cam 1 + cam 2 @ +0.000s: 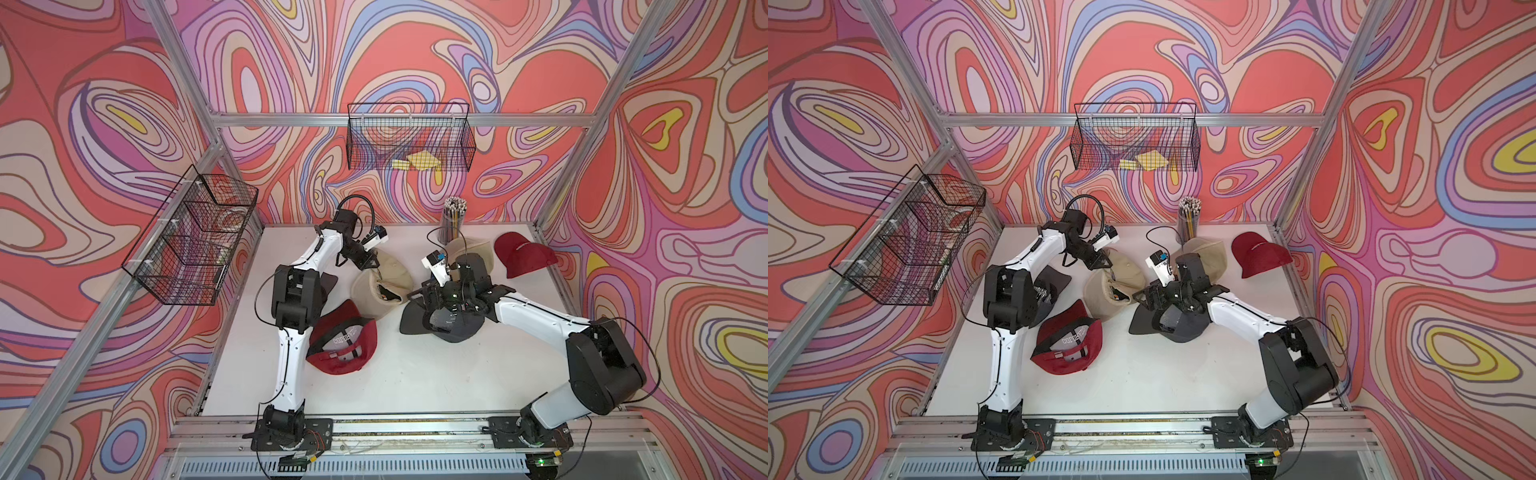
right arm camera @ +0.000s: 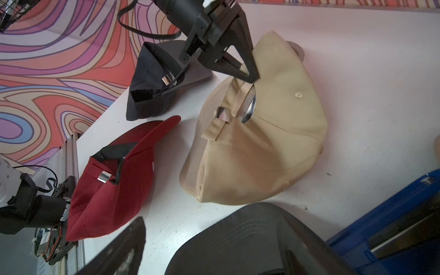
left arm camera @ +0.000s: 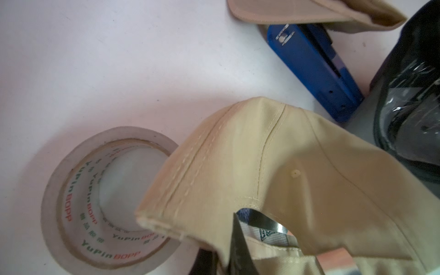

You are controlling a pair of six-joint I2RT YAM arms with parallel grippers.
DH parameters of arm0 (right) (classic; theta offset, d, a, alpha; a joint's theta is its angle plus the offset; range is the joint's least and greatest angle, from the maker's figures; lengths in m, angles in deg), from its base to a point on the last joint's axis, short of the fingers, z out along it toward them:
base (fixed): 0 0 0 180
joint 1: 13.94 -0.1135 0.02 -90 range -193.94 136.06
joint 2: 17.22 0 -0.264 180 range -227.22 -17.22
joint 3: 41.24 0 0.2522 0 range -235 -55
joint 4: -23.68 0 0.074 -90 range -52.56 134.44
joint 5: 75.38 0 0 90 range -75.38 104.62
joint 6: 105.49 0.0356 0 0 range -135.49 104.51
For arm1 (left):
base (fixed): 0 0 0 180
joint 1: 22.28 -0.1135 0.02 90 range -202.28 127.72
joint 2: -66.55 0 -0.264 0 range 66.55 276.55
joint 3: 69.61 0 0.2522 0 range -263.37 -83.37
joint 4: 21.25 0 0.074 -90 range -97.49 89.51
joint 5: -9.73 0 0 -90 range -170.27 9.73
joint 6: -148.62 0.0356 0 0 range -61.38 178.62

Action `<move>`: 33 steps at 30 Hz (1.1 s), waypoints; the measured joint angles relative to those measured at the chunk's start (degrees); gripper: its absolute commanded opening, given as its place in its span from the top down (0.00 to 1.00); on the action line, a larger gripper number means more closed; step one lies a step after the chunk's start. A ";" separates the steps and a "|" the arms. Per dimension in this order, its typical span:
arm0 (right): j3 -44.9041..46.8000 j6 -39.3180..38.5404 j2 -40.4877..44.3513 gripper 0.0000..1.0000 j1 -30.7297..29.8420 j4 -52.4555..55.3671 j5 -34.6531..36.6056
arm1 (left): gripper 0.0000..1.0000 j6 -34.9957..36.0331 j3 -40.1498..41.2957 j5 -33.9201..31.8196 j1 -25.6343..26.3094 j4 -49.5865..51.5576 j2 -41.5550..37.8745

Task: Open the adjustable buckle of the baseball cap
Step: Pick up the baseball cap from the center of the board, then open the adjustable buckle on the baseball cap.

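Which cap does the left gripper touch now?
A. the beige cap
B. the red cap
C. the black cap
A: in the right wrist view the left gripper is shut at the back strap of the beige cap.

Lighting is bright, diffuse and overhead. In both top views the table (image 1: 415, 386) is evenly lit, the arms (image 1: 286, 353) throw only faint, soft-edged shadows, and fine detail is slightly soft. In the left wrist view the table takes a pink cast, the tape roll (image 3: 54, 202) casts a soft shadow, and the tan cap (image 3: 285, 154) blurs close to the lens. In the right wrist view the buckle (image 2: 223, 114) glints, and the dark cap (image 2: 250, 238) in the foreground is out of focus.
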 measured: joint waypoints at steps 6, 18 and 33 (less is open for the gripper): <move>0.68 0.61 0.79 0.13 0.00 -1.44 0.26 | 1.00 -9.60 8.48 1.38 0.04 -5.18 -8.92; 0.83 3.19 2.32 0.15 0.00 -1.60 2.86 | 1.00 -30.91 32.15 -5.16 0.72 -22.14 -36.04; 0.55 31.06 6.88 0.18 -0.11 -6.99 2.62 | 1.00 -50.10 46.69 -13.64 3.89 -36.11 -46.34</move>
